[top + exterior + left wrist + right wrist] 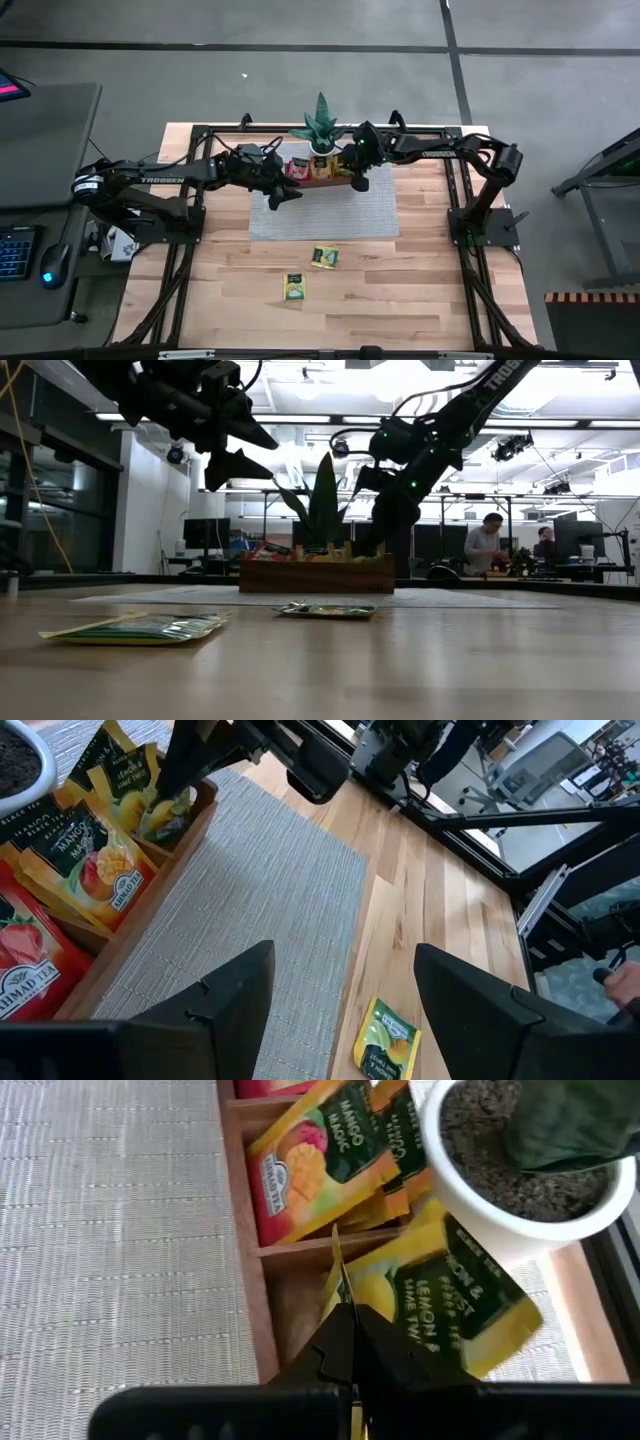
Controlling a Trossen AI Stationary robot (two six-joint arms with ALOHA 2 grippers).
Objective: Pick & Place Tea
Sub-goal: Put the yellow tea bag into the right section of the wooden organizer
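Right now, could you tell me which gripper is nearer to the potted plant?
The right. The right gripper is shut on a yellow tea packet over the wooden tray, beside the potted plant. The left gripper hovers open over the grey mat, farther off.

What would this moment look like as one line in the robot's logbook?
right gripper: shut on yellow tea packet over wooden tray | left gripper: open, empty | two green packets on table
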